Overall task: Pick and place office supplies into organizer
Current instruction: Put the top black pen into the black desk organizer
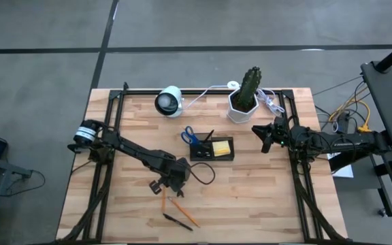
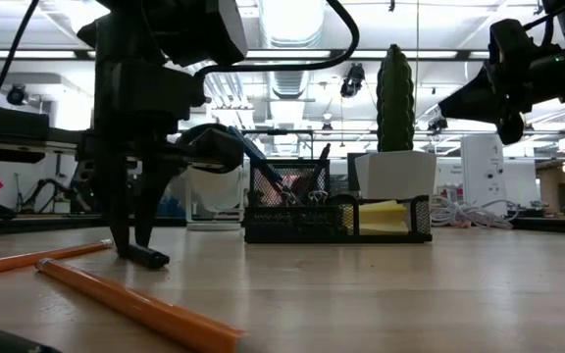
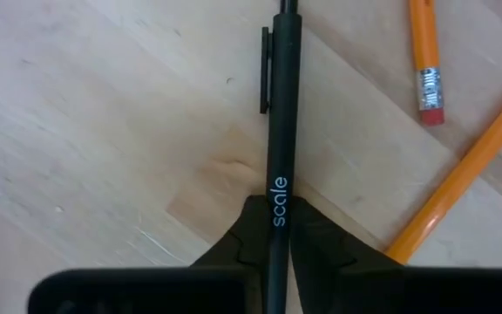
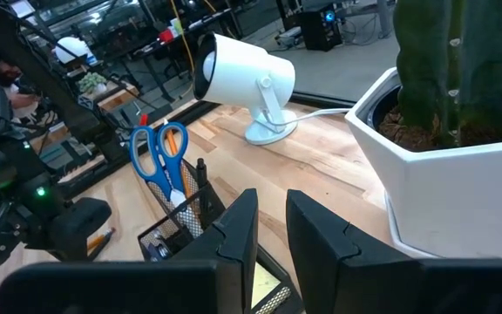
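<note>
Left hand [image 3: 279, 240] clamped on black pen [image 3: 279, 113] printed "scale"; orange pencils [image 3: 460, 179] beside.

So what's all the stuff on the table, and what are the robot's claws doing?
black pens: two, one loose by the pencils, one with light lettering, pinched in the left claw down at the tabletop
pencils: two seen here, orange, on the wood by the left claw
organizer: one, black mesh, middle of the table
scissors: one pair, blue handles, standing in the organizer
sticky-note pad: one, yellow, in the organizer
cactus: one, green, in a white pot at the far edge
white lamp: one, on a stand, far edge, beside the pot
white cables: a bundle near the pot
left claw: shut on a black pen
right claw: empty, raised near the pot, fingers slightly apart
</note>
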`<state>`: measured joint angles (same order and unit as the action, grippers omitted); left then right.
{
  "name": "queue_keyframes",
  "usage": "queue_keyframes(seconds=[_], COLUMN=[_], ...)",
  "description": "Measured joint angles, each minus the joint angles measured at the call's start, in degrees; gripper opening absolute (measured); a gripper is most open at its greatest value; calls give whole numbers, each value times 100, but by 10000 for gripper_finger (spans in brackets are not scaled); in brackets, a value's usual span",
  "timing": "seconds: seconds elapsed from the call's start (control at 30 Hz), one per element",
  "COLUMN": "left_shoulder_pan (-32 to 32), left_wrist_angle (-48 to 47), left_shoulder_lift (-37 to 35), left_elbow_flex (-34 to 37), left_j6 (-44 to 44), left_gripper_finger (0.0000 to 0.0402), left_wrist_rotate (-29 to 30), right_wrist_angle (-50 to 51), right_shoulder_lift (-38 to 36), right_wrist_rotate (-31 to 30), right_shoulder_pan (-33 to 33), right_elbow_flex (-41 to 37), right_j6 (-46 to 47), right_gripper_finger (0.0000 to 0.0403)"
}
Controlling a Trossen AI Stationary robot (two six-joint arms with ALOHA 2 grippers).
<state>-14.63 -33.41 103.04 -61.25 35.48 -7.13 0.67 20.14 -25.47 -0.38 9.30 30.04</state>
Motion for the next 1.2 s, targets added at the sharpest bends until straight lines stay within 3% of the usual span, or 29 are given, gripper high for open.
queue_keyframes(seconds=[0.53,0.9,1.2], left_shoulder_pan=[-2,41,103], left_wrist_angle=[30,-155,-104], left_shoulder_lift=[-11,-435,-776], left_elbow_flex=[0,8,-131], left_j6=[-64,-101,-1062], left_gripper_finger=[12,11,10], left_wrist_rotate=[241,419,592], right_wrist_angle=[-2,-9,-6], right_shoulder_lift=[0,-1,8], right_wrist_rotate=[-2,-4,-2], right_shoulder_pan=[0,-1,-4], right_elbow_flex=[0,0,0], right_j6=[0,77,107], right_gripper_finger=[54,54,54])
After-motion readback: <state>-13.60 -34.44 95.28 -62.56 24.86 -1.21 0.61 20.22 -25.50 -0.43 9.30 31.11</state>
